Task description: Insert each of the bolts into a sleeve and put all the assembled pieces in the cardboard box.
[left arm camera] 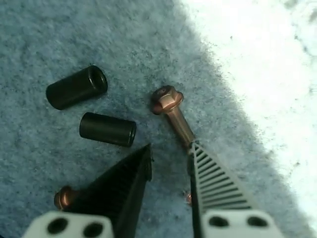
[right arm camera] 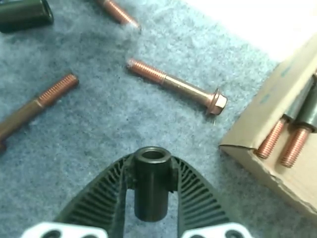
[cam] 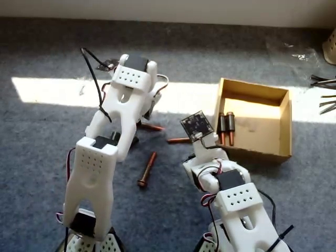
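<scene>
My left gripper [left arm camera: 168,151] stands open just above the carpet. A copper bolt [left arm camera: 173,113] lies with its shank end against the tip of one finger [left arm camera: 213,183]. Two black sleeves [left arm camera: 77,87] [left arm camera: 108,129] lie loose beside it, and another bolt's head [left arm camera: 64,197] peeks from behind the dark finger. My right gripper [right arm camera: 151,161] is shut on a black sleeve [right arm camera: 150,183], held with its bore facing out. It hovers near a bolt [right arm camera: 176,87] and the cardboard box [right arm camera: 267,144]. The cardboard box [cam: 283,126] holds two assembled pieces [cam: 226,128].
More bolts lie on the grey carpet [cam: 147,168] [cam: 178,140] between the two arms. A further bolt [right arm camera: 37,106] and a sleeve [right arm camera: 22,12] lie farther out in the right wrist view. Loose tools lie at the far right edge [cam: 323,94].
</scene>
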Controlling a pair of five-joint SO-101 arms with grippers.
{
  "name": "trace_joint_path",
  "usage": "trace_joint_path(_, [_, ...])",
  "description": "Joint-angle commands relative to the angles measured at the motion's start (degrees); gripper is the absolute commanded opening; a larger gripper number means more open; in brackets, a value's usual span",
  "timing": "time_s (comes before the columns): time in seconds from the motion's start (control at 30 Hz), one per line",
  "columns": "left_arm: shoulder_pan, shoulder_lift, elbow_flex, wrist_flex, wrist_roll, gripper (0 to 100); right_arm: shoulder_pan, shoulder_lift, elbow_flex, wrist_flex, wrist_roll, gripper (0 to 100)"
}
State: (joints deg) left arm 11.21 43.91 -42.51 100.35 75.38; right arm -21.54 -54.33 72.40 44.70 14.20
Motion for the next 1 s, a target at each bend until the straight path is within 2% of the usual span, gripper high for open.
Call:
trace_joint_path(0.0, [-2.1, -3.8, -0.2, 0.1, 0.6, 13, 0.4, -0.5, -0.6, -1.8, 0.7, 0.5])
trace_joint_path(0.33, [-4.7, -3.7, -0.1, -1.8, 1.0, 13, 0.4, -0.5, -0.6, -1.8, 0.7, 0.5])
trace_joint_path(0.57, [-2.7, -0.1, 1.1, -4.7, 3.0, 13, 0.4, -0.5, -0.6, -1.8, 0.7, 0.5])
trace_joint_path(0.97, [0.7, 1.8, 1.4, -4.4, 3.1, 13, 0.4, -0.5, -0.6, -1.8, 0.7, 0.5])
